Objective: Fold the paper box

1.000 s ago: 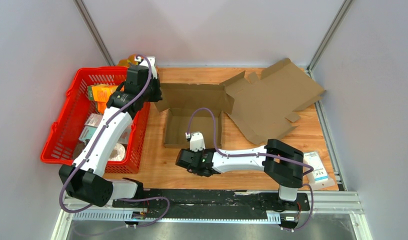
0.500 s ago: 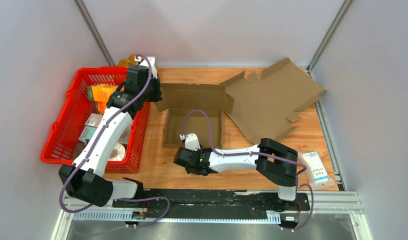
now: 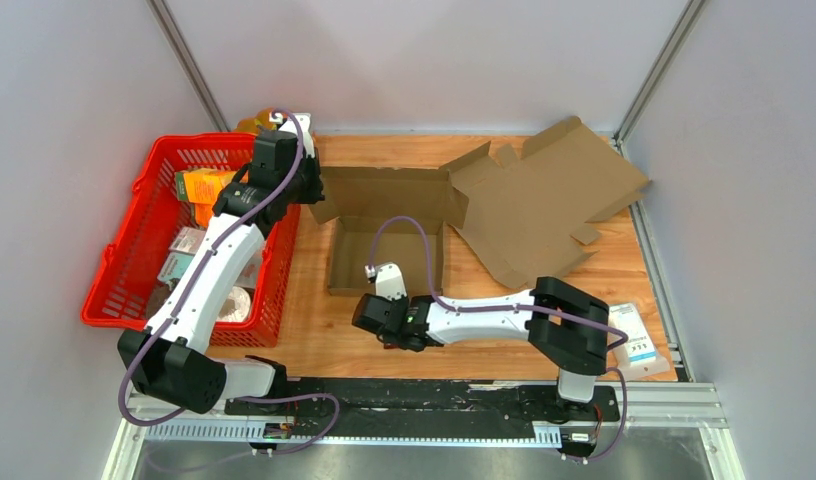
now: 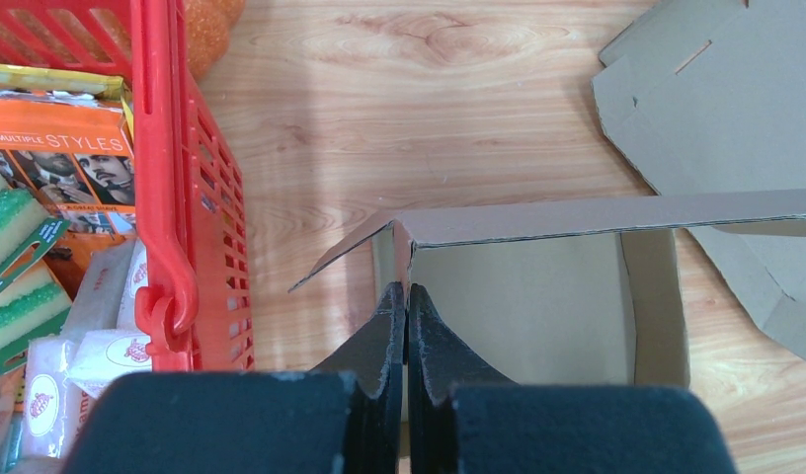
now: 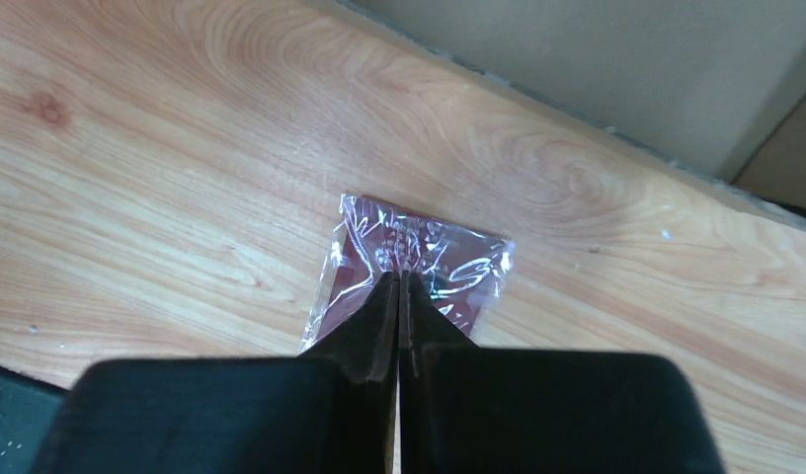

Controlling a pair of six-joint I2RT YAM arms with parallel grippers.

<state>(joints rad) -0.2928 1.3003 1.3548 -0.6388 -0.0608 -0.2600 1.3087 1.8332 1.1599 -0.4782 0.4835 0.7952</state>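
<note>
The paper box (image 3: 384,192) stands open in the middle of the table, its flat lid (image 3: 544,200) spread out to the right. My left gripper (image 3: 312,190) is shut at the left end of the box's raised back flap, with a side flap sticking out to the left. My right gripper (image 3: 377,325) is low over the table just in front of the box. In the right wrist view its tips (image 5: 400,275) are shut on a dark red packet (image 5: 448,267) in crinkled clear wrap that lies on the wood. The top view hides this packet.
A red basket (image 3: 109,250) full of packets and sponges stands left of the box, close to my left arm. A white packet (image 3: 632,335) lies at the near right edge. Grey walls enclose the table on three sides.
My right gripper shifted a little left, then back, and its jaws closed on the wrapped packet. The left arm and the box have not moved.
</note>
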